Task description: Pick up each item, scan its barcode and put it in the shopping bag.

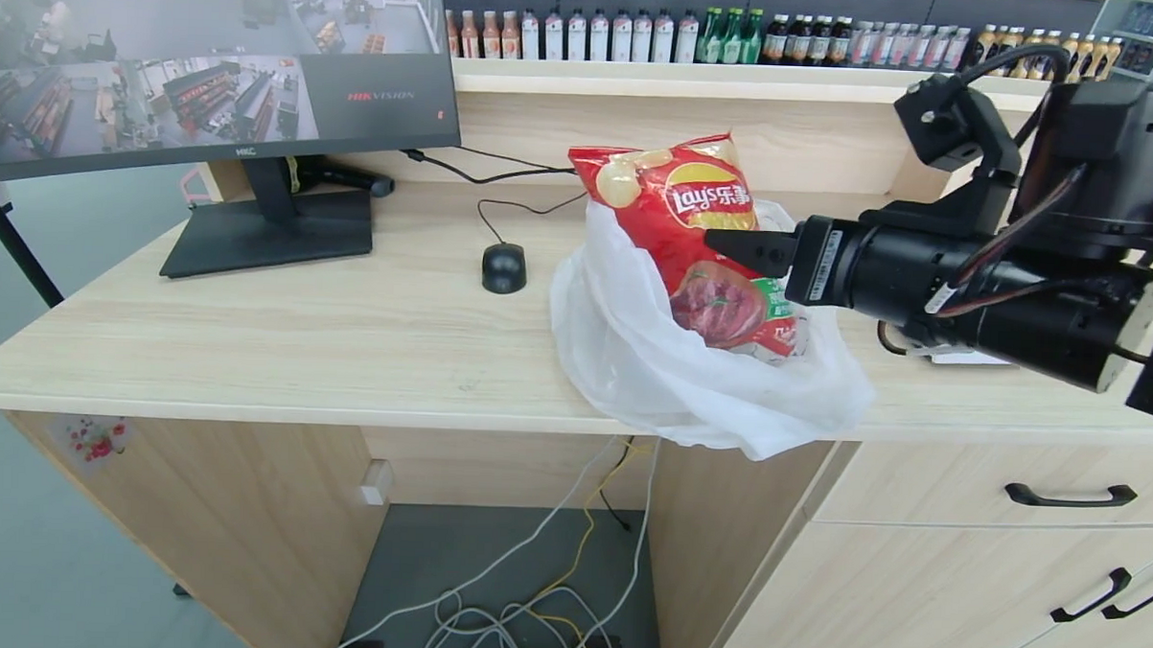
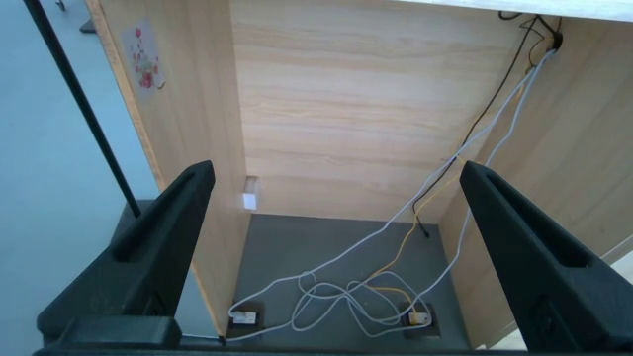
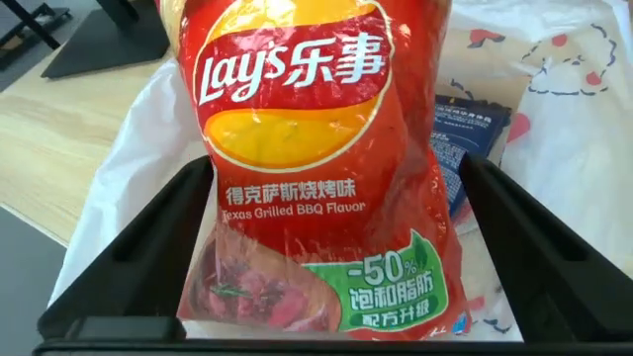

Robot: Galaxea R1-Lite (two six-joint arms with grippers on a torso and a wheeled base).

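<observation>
A red chip bag (image 1: 695,232) stands upright in the white shopping bag (image 1: 633,364) on the wooden counter (image 1: 346,335). My right gripper (image 1: 723,245) comes in from the right at the bag's middle. In the right wrist view the right gripper (image 3: 336,168) is open, its fingers (image 3: 178,227) spread on either side of the chip bag (image 3: 316,148). A blue packet (image 3: 470,129) lies behind it inside the shopping bag (image 3: 119,188). My left gripper (image 2: 331,173) is open and holds nothing, facing the recess under the counter.
A monitor (image 1: 212,62) stands at the counter's back left, with a black handheld device (image 1: 342,175) behind its stand and a mouse (image 1: 504,267) beside the bag. Bottles (image 1: 740,37) line the rear shelf. Drawers (image 1: 1069,495) are lower right. Loose cables (image 2: 346,292) lie under the counter.
</observation>
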